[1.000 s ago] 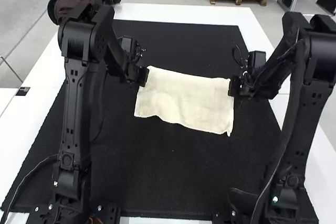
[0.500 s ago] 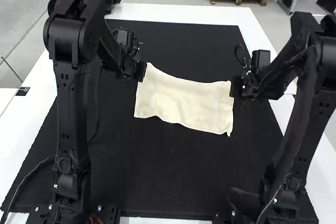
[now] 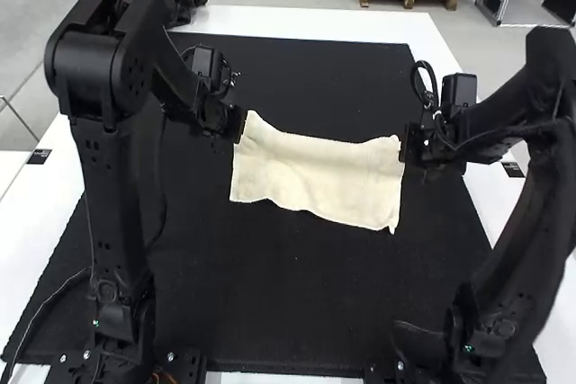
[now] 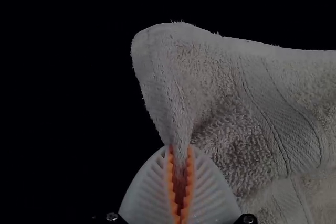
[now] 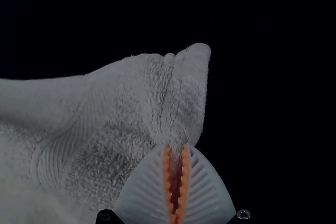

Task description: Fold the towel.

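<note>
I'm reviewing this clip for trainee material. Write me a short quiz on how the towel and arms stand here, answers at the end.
1. True or false: the cream rectangular terry towel is crumpled into a ball.
2. Choose one. The left end effector and the right end effector, each with white ribbed fingers and orange pads, grip the towel near its:
A) two corners closest to the arm bases
B) center
C) two corners farthest from the arm bases
3. Fill in: the large black flat mat lies on a ____ table.

Key: 1 false; 2 C; 3 white.
</note>
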Robot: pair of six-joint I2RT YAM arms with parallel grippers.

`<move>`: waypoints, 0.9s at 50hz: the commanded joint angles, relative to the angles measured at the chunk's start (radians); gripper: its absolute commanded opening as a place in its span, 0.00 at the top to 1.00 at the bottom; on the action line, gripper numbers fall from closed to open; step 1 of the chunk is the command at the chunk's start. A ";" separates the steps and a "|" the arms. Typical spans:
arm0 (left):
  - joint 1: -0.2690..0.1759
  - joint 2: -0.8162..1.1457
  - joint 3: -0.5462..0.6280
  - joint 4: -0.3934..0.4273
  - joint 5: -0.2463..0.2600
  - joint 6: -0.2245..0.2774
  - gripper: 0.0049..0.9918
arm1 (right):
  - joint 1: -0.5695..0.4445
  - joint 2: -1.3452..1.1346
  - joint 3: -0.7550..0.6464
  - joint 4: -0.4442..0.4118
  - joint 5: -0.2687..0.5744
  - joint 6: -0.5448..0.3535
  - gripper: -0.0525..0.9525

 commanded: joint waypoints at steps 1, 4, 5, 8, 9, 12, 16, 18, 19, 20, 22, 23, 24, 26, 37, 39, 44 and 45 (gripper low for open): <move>0.017 -0.051 -0.026 -0.009 0.008 0.014 0.98 | -0.023 -0.055 -0.011 -0.017 -0.026 -0.005 0.97; 0.017 -0.067 -0.043 -0.018 0.008 0.014 0.98 | -0.023 -0.070 -0.018 -0.035 -0.031 -0.005 0.97; 0.017 -0.071 -0.048 -0.020 0.008 0.014 0.98 | -0.023 -0.073 -0.022 -0.038 -0.032 -0.005 0.97; 0.017 -0.087 -0.063 -0.031 0.008 0.014 0.98 | -0.023 -0.082 -0.028 -0.055 -0.034 -0.005 0.97; 0.019 -0.090 -0.069 -0.035 0.008 0.014 0.98 | -0.023 -0.085 -0.029 -0.061 -0.035 -0.005 0.97; 0.017 -0.100 -0.083 -0.043 0.008 0.014 0.98 | -0.023 -0.096 -0.037 -0.078 -0.037 -0.005 0.97; 0.017 -0.119 -0.103 -0.055 0.008 0.014 0.98 | -0.023 -0.115 -0.049 -0.095 -0.040 -0.005 0.97; 0.019 -0.128 -0.114 -0.060 0.008 0.014 0.98 | -0.023 -0.127 -0.055 -0.104 -0.040 -0.005 0.97; 0.019 -0.131 -0.121 -0.060 0.008 0.014 0.98 | -0.023 -0.130 -0.058 -0.107 -0.041 -0.005 0.97; 0.017 -0.136 -0.126 -0.060 0.008 0.014 0.98 | -0.023 -0.134 -0.063 -0.110 -0.041 -0.005 0.97; 0.017 -0.143 -0.137 -0.058 0.008 0.014 0.98 | -0.023 -0.142 -0.069 -0.115 -0.043 -0.005 0.97; 0.019 -0.148 -0.141 -0.058 0.008 0.014 0.98 | -0.023 -0.145 -0.072 -0.119 -0.043 -0.005 0.97; 0.017 -0.151 -0.147 -0.058 0.008 0.014 0.98 | -0.023 -0.150 -0.075 -0.127 -0.043 -0.005 0.97; 0.017 -0.159 -0.155 -0.060 0.009 0.014 0.98 | -0.023 -0.159 -0.081 -0.139 -0.043 -0.006 0.97; 0.017 -0.199 -0.201 -0.069 0.008 0.014 0.98 | -0.023 -0.207 -0.121 -0.199 -0.054 -0.023 0.97; 0.019 -0.206 -0.207 -0.072 0.008 0.012 0.98 | -0.023 -0.214 -0.126 -0.214 -0.054 -0.031 0.97; 0.017 -0.223 -0.230 -0.074 0.006 0.014 0.98 | -0.023 -0.237 -0.144 -0.242 -0.055 -0.039 0.97; 0.017 -0.226 -0.235 -0.072 0.006 0.014 0.98 | -0.023 -0.242 -0.147 -0.244 -0.057 -0.042 0.97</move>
